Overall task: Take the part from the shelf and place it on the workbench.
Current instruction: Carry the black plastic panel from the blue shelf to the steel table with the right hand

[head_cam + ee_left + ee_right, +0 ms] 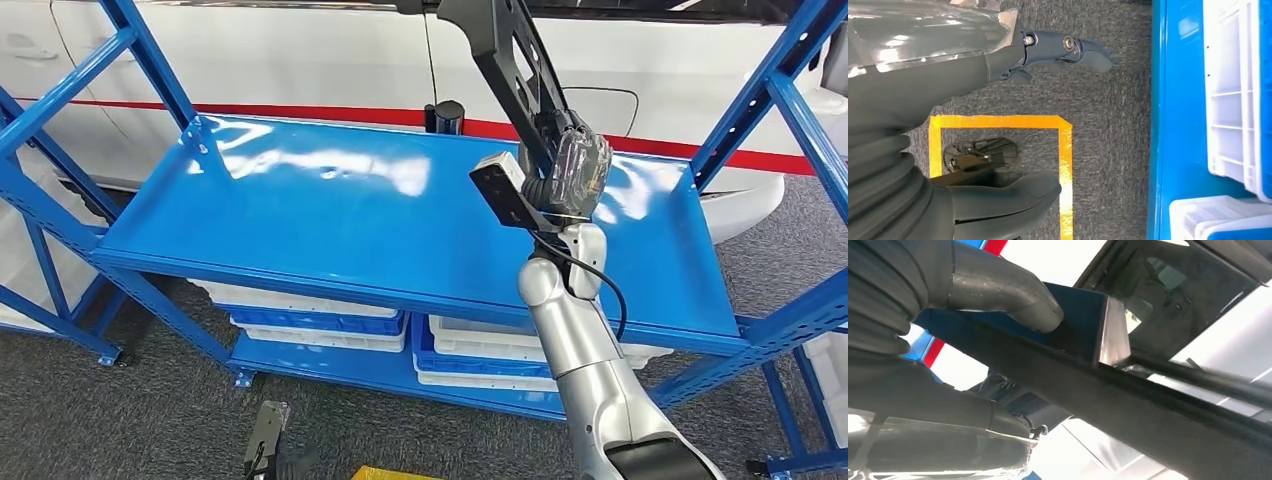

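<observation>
We see the right hand [568, 170] raised above the blue shelf [330, 215], its fingers [580, 160] clamped on the part [505, 55], a long black piece whose upper end is cut off at the frame's top. In the right wrist view the thumb [1013, 297] presses on the part's dark bar [1128, 400], which hides the other fingers. The left hand [933, 120] hangs over grey carpet [1108, 125] marked with yellow tape [1065, 165]; its fingers [1068, 50] are apart and, as far as we can tell, hold nothing. White bins [500, 350] sit on the lower shelf, partly hidden. We can read no writing anywhere.
</observation>
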